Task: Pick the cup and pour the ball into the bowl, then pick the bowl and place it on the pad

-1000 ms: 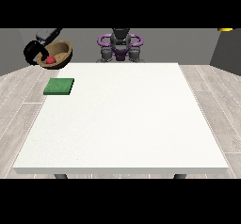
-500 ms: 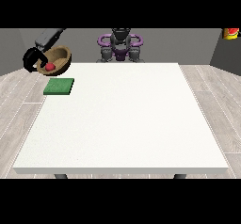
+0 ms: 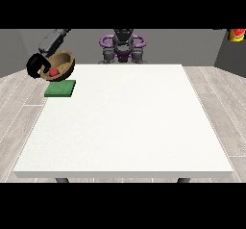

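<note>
— Brown wood is what the one bowl (image 3: 58, 66) is made of; it is seen tilted, lifted off the counter (image 3: 126, 122), over the far corner at the view's left. One red ball (image 3: 54, 72) is held inside it.

— And the grasp?

— One black hand (image 3: 35, 65), at the view's left, is curled round the bowl's rim on its outer side. A bit of another black hand is seen at the top right, holding the red and yellow object.

— How is the pad placed?

— One green pad (image 3: 60, 88) is laid flat on the white counter, just below the bowl and towards the camera; whether the two touch cannot be told.

— Anything further out?

— One red and yellow object (image 3: 236, 34) is seen at the top edge, far at the view's right, well apart from the rest.
</note>
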Tool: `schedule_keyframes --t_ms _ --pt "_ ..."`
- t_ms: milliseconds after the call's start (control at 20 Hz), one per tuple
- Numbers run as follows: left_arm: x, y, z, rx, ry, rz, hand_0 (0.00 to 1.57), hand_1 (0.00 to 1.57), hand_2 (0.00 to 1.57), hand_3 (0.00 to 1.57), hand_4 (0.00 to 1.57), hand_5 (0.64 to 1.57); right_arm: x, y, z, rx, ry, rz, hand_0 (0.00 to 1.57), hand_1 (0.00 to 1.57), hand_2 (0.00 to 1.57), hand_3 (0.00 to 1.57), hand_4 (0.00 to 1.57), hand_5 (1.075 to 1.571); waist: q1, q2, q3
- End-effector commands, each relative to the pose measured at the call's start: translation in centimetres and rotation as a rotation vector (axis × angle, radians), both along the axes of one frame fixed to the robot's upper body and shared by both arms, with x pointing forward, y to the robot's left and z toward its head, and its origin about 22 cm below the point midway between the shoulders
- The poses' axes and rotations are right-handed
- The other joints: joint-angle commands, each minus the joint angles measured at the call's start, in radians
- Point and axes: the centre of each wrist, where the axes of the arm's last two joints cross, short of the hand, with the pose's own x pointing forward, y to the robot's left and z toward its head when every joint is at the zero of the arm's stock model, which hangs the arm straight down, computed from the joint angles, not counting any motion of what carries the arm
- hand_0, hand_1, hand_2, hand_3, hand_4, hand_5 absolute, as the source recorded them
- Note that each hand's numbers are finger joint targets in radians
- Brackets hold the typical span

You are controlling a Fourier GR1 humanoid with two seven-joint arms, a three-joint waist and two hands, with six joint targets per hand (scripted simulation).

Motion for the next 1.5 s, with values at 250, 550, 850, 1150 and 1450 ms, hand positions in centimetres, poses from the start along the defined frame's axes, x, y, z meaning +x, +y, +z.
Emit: schedule_keyframes --t_ms 250,550,850,1150,1450 --pt "-0.3 0.5 -0.5 -0.003 0.033 -0.012 0.0 0.0 0.0 0.0 1.2 1.56 0.4 -0.7 1.1 -0.072 0.049 -0.144 1.55 1.55 1.51 0.93 0.0 1.554 0.009 -0.041 -0.0009" --pt "-2.0 2.9 2.7 0.004 -0.043 0.007 0.0 0.0 0.0 0.0 1.19 1.563 0.6 -0.5 0.3 0.013 -0.084 -0.15 1.46 1.46 1.41 0.83 0.0 1.532 0.011 0.051 -0.0003" --pt "-1.8 1.9 1.1 0.028 -0.063 -0.012 0.0 0.0 0.0 0.0 1.19 1.566 0.0 -2.5 1.6 -0.066 -0.099 -0.18 1.26 1.26 1.35 0.91 0.11 1.529 0.052 0.069 0.0003" --pt "-1.4 2.2 1.8 0.019 -0.044 0.002 0.0 0.0 0.0 0.0 1.21 1.568 2.1 0.4 1.3 -0.111 -0.006 -0.04 0.0 0.0 0.0 0.0 0.0 1.435 0.045 0.057 -0.0004" --pt "-0.2 0.3 -1.1 0.004 0.064 0.0 0.0 0.0 0.0 0.0 1.19 1.569 2.8 1.4 1.4 -0.134 0.105 0.0 0.0 0.0 0.0 0.0 0.0 1.4 0.014 -0.072 -0.0009"
